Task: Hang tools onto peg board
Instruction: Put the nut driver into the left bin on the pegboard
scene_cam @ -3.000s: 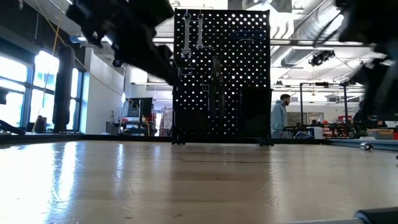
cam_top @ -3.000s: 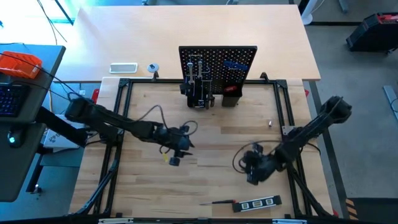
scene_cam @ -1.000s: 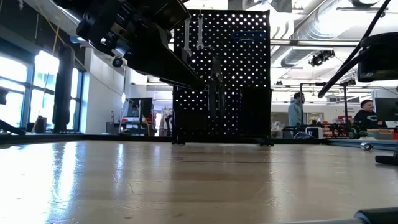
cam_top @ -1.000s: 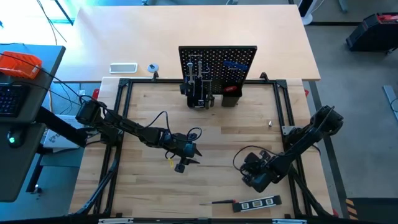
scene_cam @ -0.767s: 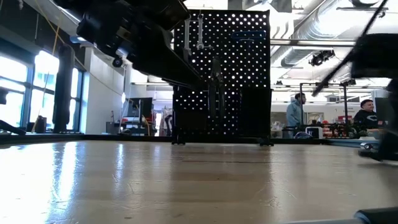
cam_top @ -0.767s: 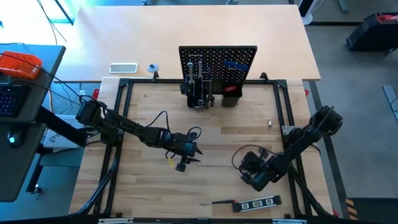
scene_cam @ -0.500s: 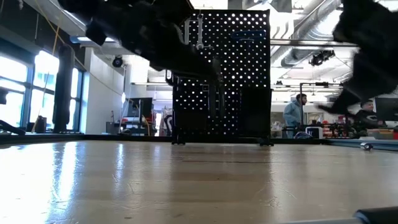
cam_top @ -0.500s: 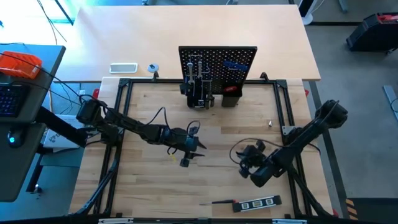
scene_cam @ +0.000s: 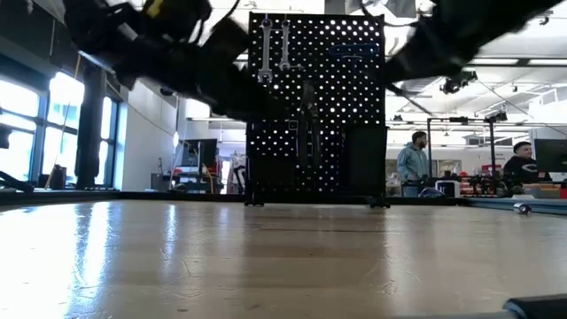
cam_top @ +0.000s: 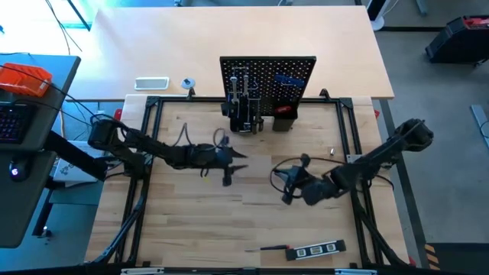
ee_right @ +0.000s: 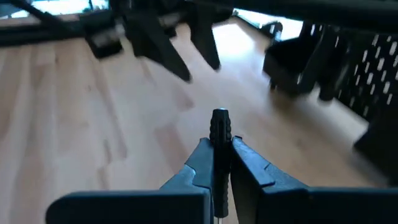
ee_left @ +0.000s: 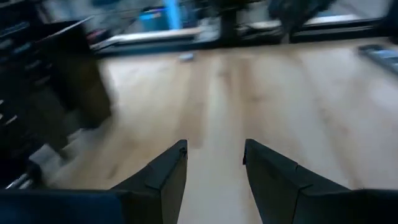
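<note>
The peg board point(cam_top: 267, 76) stands upright at the table's far edge, with wrenches point(scene_cam: 275, 49) and pliers point(scene_cam: 306, 120) hanging on it and holder boxes point(cam_top: 248, 122) at its base. My left gripper point(cam_top: 238, 158) hovers in front of it, pointing toward the table's right. It is open point(ee_left: 214, 155) with nothing between its fingers. My right gripper point(cam_top: 283, 186) hovers at mid table and points toward the left gripper. It is shut point(ee_right: 219, 146) on a small black-handled tool point(ee_right: 219, 124), perhaps a screwdriver. My right gripper pinches the small tool between its two fingers. The tool lies along the fingers, and its ribbed black end point(ee_right: 219, 121) sticks out past the fingertips. The fingers slant slightly down toward the table's left. The tool is lifted clear of the table.
A red-and-black screwdriver point(cam_top: 271, 248) and a black level point(cam_top: 316, 250) lie near the table's near edge. A small silver part point(cam_top: 331, 151) lies at the right. A black frame point(cam_top: 149, 153) runs round the table. People point(scene_cam: 412, 164) stand in the room beyond.
My left gripper has moved toward the far edge, closer to the peg board, and stays open. My right gripper has risen and swung toward the table's left and far side. It has tipped up from pointing downward to nearly level and now holds the small tool.
</note>
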`<action>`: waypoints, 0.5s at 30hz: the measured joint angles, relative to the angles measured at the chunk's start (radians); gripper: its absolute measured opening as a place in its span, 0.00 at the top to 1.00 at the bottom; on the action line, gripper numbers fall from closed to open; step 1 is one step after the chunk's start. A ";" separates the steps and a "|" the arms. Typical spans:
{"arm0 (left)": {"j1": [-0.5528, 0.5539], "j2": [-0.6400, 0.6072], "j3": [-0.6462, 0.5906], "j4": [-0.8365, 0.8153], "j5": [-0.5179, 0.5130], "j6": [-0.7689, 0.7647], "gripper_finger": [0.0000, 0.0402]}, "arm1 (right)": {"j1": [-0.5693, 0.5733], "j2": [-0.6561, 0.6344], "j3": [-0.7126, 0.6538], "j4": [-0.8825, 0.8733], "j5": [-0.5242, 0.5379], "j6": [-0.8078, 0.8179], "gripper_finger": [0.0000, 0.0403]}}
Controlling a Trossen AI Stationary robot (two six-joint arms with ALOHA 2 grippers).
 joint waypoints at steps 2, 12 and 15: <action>0.013 -0.039 -0.050 0.001 -0.033 -0.018 0.62 | -0.045 0.000 0.000 0.079 -0.018 -0.107 0.96; 0.035 -0.254 -0.253 0.002 -0.174 -0.049 0.62 | -0.292 0.052 0.002 0.462 -0.316 -0.411 0.96; 0.036 -0.295 -0.300 -0.004 -0.184 -0.052 0.62 | -0.355 0.133 0.020 0.545 -0.384 -0.435 0.96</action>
